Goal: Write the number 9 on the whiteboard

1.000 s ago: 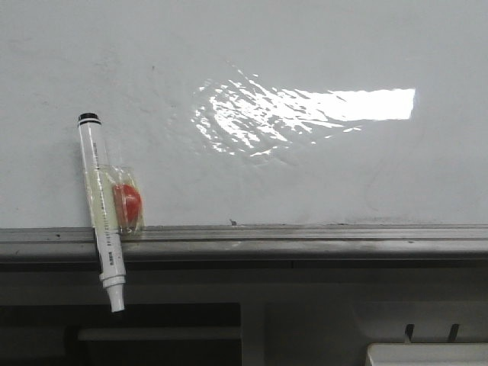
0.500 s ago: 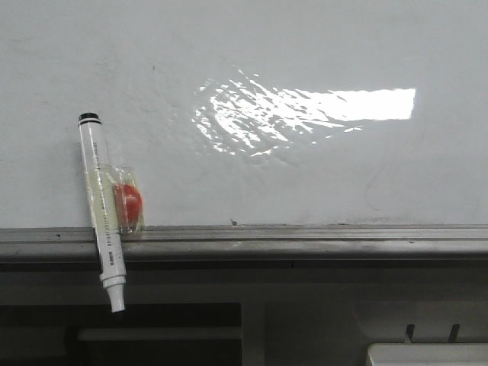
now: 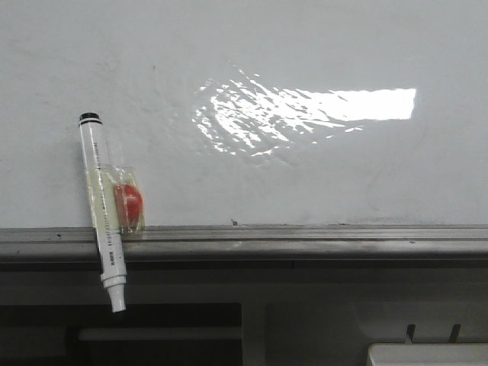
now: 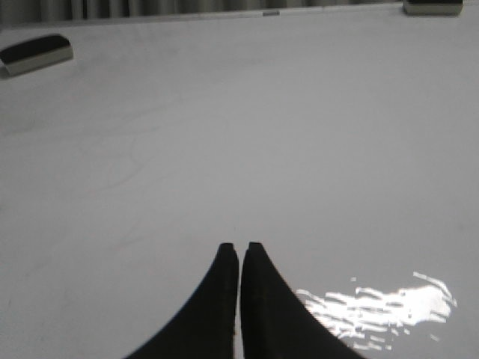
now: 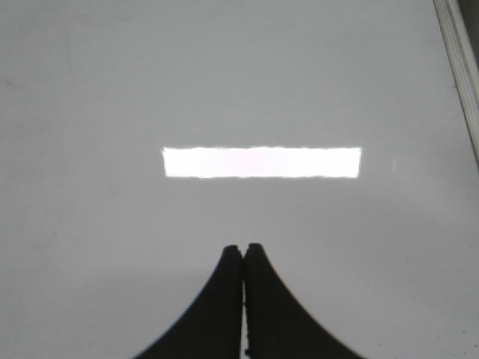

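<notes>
blank whiteboard (image 3: 305, 175), marker (image 3: 102, 210) at its rail (image 3: 305, 240), both end effectors closed

- The whiteboard (image 3: 305, 46) is seen filling the upper part of the front view, with a rail (image 3: 305, 242) running along its lower edge.
- A marker (image 3: 101, 210) is laid at the left, tilted across the rail, its lower end past the rail's edge.
- A small wrapped item (image 3: 127, 200) is set on the board just right of the marker, touching it, just above the rail.
- A box-like object (image 3: 427, 354) is placed below the rail, at the far right.
</notes>
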Controlling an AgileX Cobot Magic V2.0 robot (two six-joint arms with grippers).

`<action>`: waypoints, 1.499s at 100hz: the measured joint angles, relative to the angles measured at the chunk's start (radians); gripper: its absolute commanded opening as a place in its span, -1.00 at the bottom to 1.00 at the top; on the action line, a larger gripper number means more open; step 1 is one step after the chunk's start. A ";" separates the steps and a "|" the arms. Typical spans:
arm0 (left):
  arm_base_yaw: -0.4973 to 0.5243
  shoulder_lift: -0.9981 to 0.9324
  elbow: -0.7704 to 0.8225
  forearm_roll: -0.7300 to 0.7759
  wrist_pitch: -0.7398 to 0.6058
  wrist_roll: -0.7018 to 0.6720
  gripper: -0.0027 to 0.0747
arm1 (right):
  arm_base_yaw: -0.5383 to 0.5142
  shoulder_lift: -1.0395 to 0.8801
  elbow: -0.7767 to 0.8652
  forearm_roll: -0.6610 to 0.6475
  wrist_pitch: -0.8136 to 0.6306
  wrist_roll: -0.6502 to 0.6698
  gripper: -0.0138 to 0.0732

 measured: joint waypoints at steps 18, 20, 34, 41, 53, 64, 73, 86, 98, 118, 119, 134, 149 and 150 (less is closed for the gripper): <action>0.000 0.000 0.000 -0.044 -0.035 -0.120 -0.98 | 0.000 0.002 -0.021 0.085 0.144 0.006 -0.84; 0.000 0.000 0.000 -0.051 -0.022 -0.137 -0.98 | 0.000 0.005 -0.033 0.094 0.164 0.006 -0.84; 0.000 0.002 -0.047 -0.067 0.241 -0.202 -0.98 | 0.000 0.076 -0.132 0.130 0.276 0.008 -0.84; 0.000 0.023 -0.105 -0.067 0.388 -0.209 -0.98 | 0.000 0.129 -0.181 0.161 0.291 0.008 -0.84; 0.000 0.109 -0.205 -0.071 0.593 -0.215 -0.98 | 0.000 0.231 -0.271 0.213 0.348 0.008 -0.84; 0.000 0.197 -0.275 -0.073 0.724 -0.218 -0.98 | 0.000 0.317 -0.350 0.224 0.458 0.008 -0.84; 0.000 0.245 -0.295 -0.073 0.732 -0.219 -0.98 | 0.000 0.376 -0.378 0.226 0.518 0.008 -0.84; 0.000 0.283 -0.296 -0.076 0.699 -0.219 -0.98 | 0.000 0.422 -0.382 0.228 0.550 0.008 -0.84; 0.000 0.287 -0.296 -0.076 0.681 -0.219 -0.98 | 0.000 0.431 -0.382 0.228 0.554 0.008 -0.84; 0.000 0.287 -0.296 -0.039 0.636 -0.219 -0.79 | 0.000 0.431 -0.382 0.228 0.560 0.008 -0.84; 0.000 0.287 -0.296 -0.035 0.634 -0.219 -0.76 | 0.000 0.431 -0.382 0.228 0.560 0.008 -0.84; 0.000 0.287 -0.296 -0.023 0.594 -0.219 -0.22 | 0.000 0.431 -0.382 0.228 0.560 0.008 -0.84; 0.000 0.288 -0.296 -0.022 0.568 -0.219 -0.11 | 0.000 0.431 -0.382 0.228 0.560 0.010 -0.84; 0.000 0.288 -0.296 -0.025 0.566 -0.219 -0.11 | 0.000 0.431 -0.382 0.228 0.560 0.010 -0.84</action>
